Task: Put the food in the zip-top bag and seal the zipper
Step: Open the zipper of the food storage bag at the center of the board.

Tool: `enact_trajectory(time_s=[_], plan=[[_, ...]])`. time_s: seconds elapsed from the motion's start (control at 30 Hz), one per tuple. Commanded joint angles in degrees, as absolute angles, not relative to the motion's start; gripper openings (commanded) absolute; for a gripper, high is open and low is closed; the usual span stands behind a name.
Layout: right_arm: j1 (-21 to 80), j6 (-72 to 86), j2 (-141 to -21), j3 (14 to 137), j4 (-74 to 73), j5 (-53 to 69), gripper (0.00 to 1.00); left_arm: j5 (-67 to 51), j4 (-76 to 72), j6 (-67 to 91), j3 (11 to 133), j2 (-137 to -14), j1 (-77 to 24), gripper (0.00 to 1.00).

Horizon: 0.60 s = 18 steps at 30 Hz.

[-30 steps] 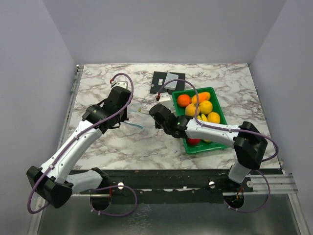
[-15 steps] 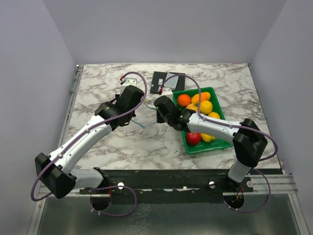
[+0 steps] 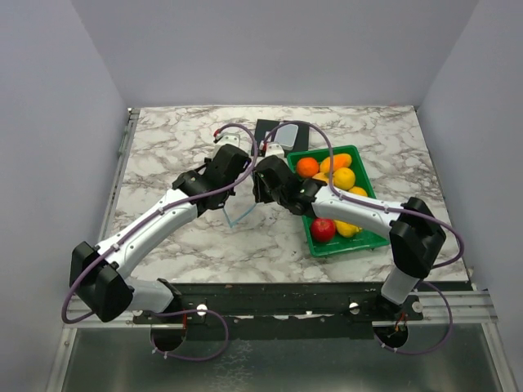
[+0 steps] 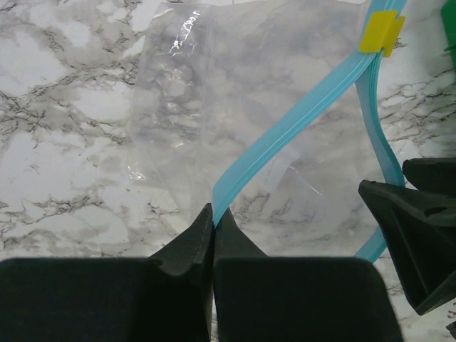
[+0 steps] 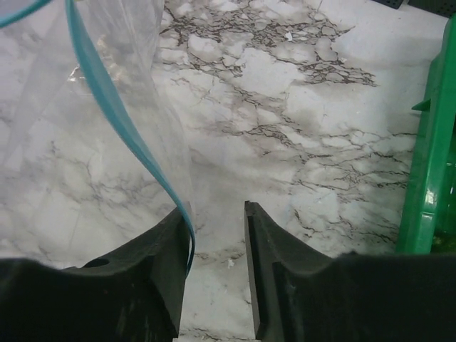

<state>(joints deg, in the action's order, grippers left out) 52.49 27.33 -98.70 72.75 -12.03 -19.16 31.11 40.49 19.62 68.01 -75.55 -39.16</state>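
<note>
Left jaws clamped tight on the zipper (image 4: 285,132) of the zip-top bag (image 4: 214,100); bag is over the counter (image 3: 163,147), just left of the green tray (image 3: 351,247), btwn the two arms. Right jaws apart, w/ the zipper strip touching one finger's inner face. Food (image 3: 335,175) sits in the tray; yellow slider (image 4: 380,32) at the zipper's far end.

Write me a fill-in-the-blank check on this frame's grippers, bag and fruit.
1. The left gripper is ____ on the zip-top bag's zipper.
2. The right gripper's jaws stand ____.
3. The toy fruits lie in the ____ tray.
4. The zipper's slider is ____.
Missing words: shut, open, green, yellow.
</note>
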Motion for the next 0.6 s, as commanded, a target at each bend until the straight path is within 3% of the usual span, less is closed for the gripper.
enact_trajectory(time_s=[0.0,0.57], plan=[[52.54,26.96,-96.30,73.92,-12.99,-18.33,0.44,27.19,37.78,18.56,67.93,-76.60,-39.72,0.00],[52.47,26.80,-78.85,65.62,-22.30,-24.97,0.65,25.23,33.32,17.08,64.63,-74.96,-40.08,0.00]])
